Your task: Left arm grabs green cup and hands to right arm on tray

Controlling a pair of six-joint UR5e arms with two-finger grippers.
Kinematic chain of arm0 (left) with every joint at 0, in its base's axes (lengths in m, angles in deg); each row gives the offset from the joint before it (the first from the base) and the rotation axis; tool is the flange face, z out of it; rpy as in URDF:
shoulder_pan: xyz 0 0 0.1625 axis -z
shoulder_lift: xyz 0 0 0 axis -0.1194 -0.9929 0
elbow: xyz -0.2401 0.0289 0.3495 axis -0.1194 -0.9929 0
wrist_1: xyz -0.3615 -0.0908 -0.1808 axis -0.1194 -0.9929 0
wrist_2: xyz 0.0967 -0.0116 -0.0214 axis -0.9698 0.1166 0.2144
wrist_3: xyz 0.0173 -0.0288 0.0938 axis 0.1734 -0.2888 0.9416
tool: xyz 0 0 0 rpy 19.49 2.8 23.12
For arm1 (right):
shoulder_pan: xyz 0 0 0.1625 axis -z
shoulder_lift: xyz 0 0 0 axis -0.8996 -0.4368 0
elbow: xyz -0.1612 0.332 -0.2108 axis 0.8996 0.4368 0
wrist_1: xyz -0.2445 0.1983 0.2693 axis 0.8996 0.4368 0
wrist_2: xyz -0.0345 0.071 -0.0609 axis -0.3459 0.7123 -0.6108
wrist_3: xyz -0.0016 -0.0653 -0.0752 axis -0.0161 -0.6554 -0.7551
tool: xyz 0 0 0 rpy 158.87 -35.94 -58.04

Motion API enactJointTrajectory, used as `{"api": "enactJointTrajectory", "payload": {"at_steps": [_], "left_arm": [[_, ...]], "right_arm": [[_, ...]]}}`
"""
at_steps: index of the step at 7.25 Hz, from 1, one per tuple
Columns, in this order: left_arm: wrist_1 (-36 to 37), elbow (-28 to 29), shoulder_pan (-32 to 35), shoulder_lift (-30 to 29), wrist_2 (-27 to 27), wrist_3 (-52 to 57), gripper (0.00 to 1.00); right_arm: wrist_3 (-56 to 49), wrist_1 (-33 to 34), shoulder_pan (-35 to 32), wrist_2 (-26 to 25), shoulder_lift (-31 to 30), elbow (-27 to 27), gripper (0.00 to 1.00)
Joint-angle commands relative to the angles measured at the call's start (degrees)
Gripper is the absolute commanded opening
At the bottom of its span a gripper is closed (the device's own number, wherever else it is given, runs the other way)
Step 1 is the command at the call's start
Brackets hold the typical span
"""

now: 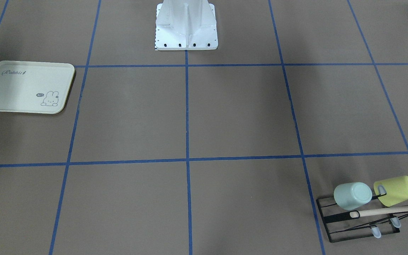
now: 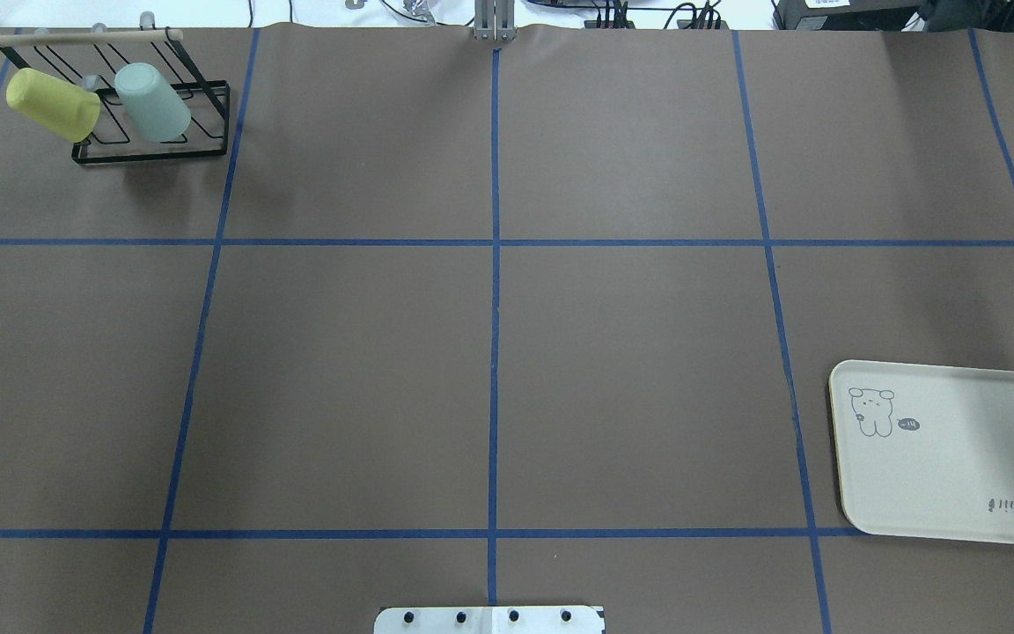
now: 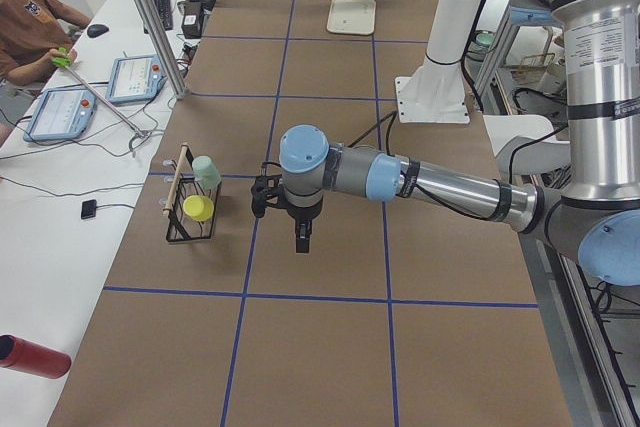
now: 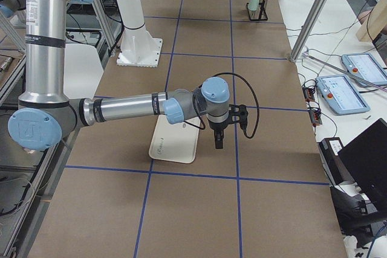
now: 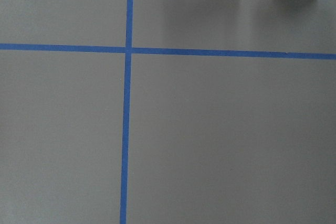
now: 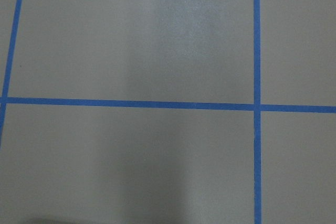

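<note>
Start state by the look of it, no grab yet. Found green cup (image 1: 352, 195) hung tilted on a peg of a black wire rack (image 1: 326, 216), far-left corner of counter (image 2: 489, 352). Sits just beside a yellow-green cup (image 1: 396, 190) on the same rack, close to a wooden bar (image 1: 391, 210). Spotted tray (image 2: 956, 493) well apart, near-right side.

Left pincer (image 3: 302, 238) spread open, visible only from the side cam. Hangs pointing down over the counter, near the rack but apart from it. Same for right pincer (image 4: 217, 141): spread open. Points down just beside the tray.

Likely failure modes:
- Picking the wrong cup, given like size and adjacent pegs.
- Clipping the neighbour or the bar on approach, given the tight gap.
- Dragging or tipping the rack by pulling off-axis from the peg; probably light.
- Slipping on the smooth tapered wall with a weak or high pinch.
- Colliding at the hand-off, with little room for two pincers on a small cup.
- Dropping it by letting go before the right arm (image 4: 127, 108) has a firm hold.
</note>
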Motion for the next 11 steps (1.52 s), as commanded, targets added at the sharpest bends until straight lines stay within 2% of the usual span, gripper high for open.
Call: {"api": "enactJointTrajectory", "payload": {"at_steps": [1,5,7,8,9,10,11], "left_arm": [[-2.8,0.0,-0.1,0.1,0.5,-0.5,1.0],[-4.9,-0.3,-2.8,-1.4,0.5,-3.1,1.0],[-4.8,0.6,-8.3,-12.0,-0.4,-13.3,0.99],[-3.7,2.9,-11.5,-16.7,-3.8,-13.7,0.99],[0.2,8.9,-13.1,-25.6,-7.8,-13.8,0.99],[3.5,15.1,-14.5,-33.4,-8.2,-13.7,0.99],[3.7,19.8,-16.6,-37.4,-11.1,-13.9,0.99]], "right_arm": [[-0.1,-0.1,0.1,-0.2,0.2,0.3,1.0],[-0.6,0.0,0.2,0.2,-0.2,0.0,1.0],[-0.3,-0.9,1.0,0.5,-0.2,-0.1,1.0],[-0.3,-2.8,2.1,0.6,-0.2,0.2,1.0],[0.1,-3.0,2.4,0.7,-0.2,0.1,1.0],[0.1,-3.0,2.6,1.4,-0.2,0.1,1.0],[0.1,-3.0,2.7,1.4,-0.2,0.3,1.0]]}}
